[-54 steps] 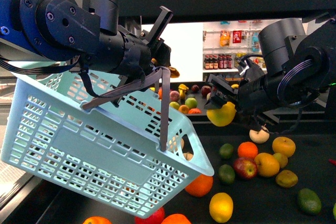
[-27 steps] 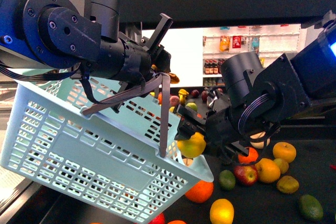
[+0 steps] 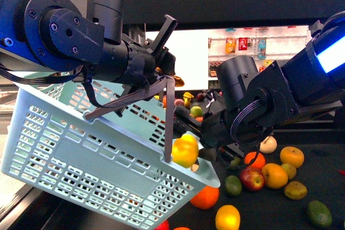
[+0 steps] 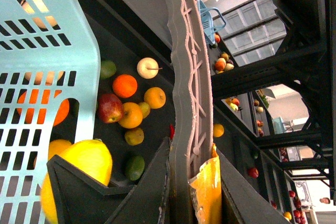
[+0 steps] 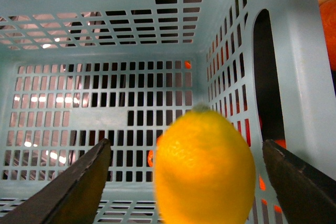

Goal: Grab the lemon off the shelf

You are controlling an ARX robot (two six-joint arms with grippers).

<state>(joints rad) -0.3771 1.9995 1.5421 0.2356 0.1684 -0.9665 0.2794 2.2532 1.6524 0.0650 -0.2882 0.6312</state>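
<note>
A bright white back wall [image 3: 188, 52] is glowing in the distance. White wall shelving [image 3: 280, 39] is standing against it, carrying small orange and red packets [image 3: 230, 45] (labels too small to read). Tall grey-framed window panes [image 4: 252, 30] are letting daylight in.

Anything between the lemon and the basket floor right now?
Nothing visible. In the right wrist view the lemon is between the fingers of the open right gripper, over bare basket mesh. The handle stands beside it, not under it.
</note>
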